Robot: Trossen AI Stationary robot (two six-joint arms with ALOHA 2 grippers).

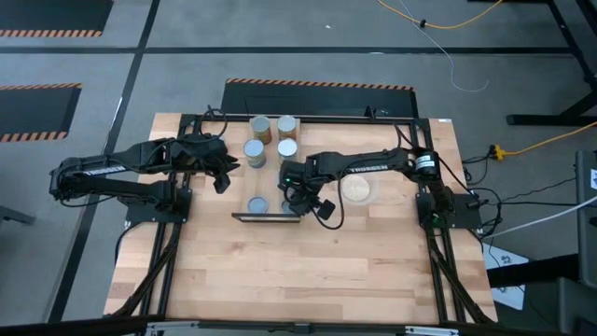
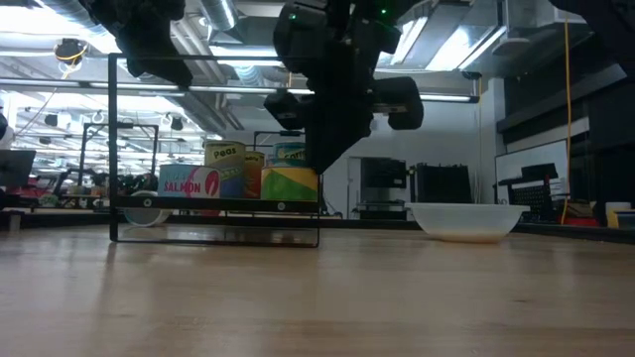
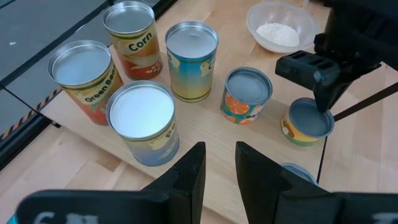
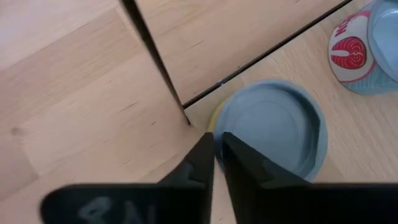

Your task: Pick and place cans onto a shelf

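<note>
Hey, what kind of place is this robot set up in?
Probably an industrial lab or workshop: hazard-striped floor mats edge the wooden table, exposed ceiling lights and equipment benches stretch behind it, and yellow cables trail over the grey floor.

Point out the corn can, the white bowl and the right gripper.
corn can (image 3: 132,38): left wrist view, on its label side.
white bowl (image 2: 466,220): low view, on its outer wall.
right gripper (image 4: 217,155): right wrist view, between the fingertips.

Pale matt wood table; cans with smooth metal tops, glossy paper labels; black metal-framed shelf.
</note>
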